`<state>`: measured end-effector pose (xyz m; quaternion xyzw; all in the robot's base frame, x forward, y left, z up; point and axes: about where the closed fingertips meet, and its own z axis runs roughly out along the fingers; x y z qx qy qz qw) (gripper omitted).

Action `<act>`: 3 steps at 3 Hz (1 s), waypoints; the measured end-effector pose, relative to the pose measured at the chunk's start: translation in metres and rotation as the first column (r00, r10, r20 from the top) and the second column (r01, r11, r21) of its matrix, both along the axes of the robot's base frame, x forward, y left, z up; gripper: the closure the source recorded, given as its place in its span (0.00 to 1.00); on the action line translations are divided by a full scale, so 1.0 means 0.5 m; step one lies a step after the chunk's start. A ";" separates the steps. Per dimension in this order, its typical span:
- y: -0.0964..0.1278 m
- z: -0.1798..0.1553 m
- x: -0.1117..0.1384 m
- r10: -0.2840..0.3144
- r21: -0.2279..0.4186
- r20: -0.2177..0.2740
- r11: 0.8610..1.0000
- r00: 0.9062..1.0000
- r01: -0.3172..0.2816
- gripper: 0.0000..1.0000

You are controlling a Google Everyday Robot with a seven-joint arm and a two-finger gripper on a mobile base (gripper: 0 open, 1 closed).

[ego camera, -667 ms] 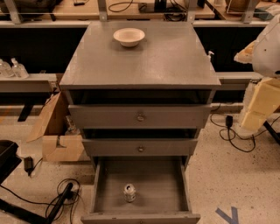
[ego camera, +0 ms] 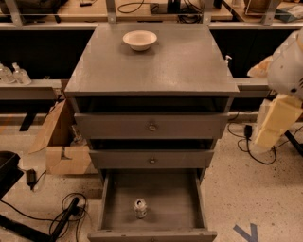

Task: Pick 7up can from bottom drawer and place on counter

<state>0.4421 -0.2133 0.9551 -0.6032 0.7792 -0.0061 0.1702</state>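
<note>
The 7up can (ego camera: 140, 208) stands upright on the floor of the open bottom drawer (ego camera: 165, 198), near its front and a little left of centre. The counter (ego camera: 156, 66) is the flat grey top of the cabinet, above two closed drawer fronts. My gripper (ego camera: 273, 124) hangs at the right side of the cabinet, higher than the counter top. It is well above and to the right of the can and touches nothing.
A cream-white bowl (ego camera: 139, 39) sits at the back of the counter. A cardboard box (ego camera: 64, 151) and cables (ego camera: 66, 215) lie on the floor to the left. A workbench (ego camera: 142, 9) runs behind the cabinet. More cables (ego camera: 251, 146) lie to the right.
My arm at the right has sunk slightly. The can, drawer and bowl have not moved.
</note>
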 end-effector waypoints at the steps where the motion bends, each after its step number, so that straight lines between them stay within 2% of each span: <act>1: 0.009 -0.122 0.008 0.042 0.154 -0.020 0.987 0.999 -0.039 0.00; 2: 0.026 -0.299 0.025 0.052 0.437 0.036 0.897 0.998 -0.063 0.00; 3: 0.033 -0.384 0.053 0.036 0.611 0.128 0.784 0.991 -0.107 0.00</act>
